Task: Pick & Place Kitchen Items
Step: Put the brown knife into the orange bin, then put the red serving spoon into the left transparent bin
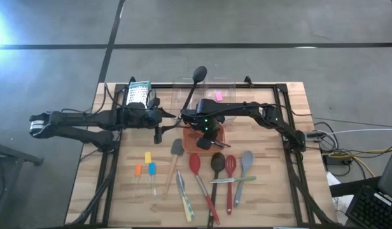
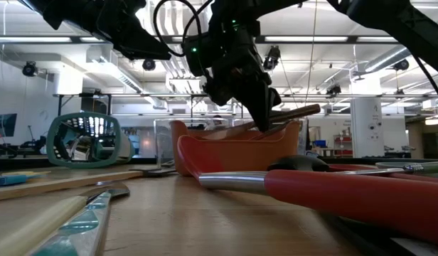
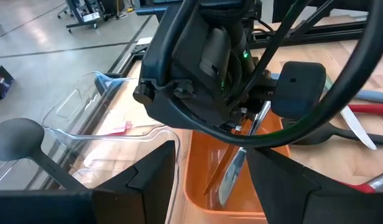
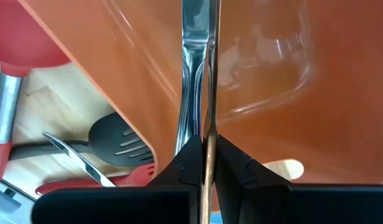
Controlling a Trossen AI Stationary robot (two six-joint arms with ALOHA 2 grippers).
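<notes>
My right gripper [image 1: 205, 130] is over the orange tray [image 1: 220, 136], shut on a thin metal tool [image 3: 232, 174] that points down into the tray. My left gripper [image 1: 172, 122] is open and empty just left of the tray, its fingers either side of the tray's end in its wrist view [image 3: 213, 155]. A black spoon [image 1: 199, 74] stands slanted by the clear tub [image 1: 183, 95]; what holds it up is hidden. A black spatula head [image 3: 300, 87] lies at the tray's near rim. Red, black and grey spoons [image 1: 217, 162] lie on the near table. My right gripper pinches the thin metal tool [image 4: 204, 134] edge-on between its two fingers. The fingers come from above, slanting down, and lie along the tool. The tool hangs on past the fingertips into the orange tray [image 4: 272, 74]; whether its tip touches the tray floor I cannot tell.
A metal grater [image 1: 139, 93] lies on its side at the far left. A pink piece [image 1: 218, 96] lies in the clear tub. A grey spatula [image 1: 177, 148], green-yellow tools [image 1: 184, 200] and small orange, yellow and blue pieces [image 1: 147, 166] lie near the front. Both arms crowd the tray.
</notes>
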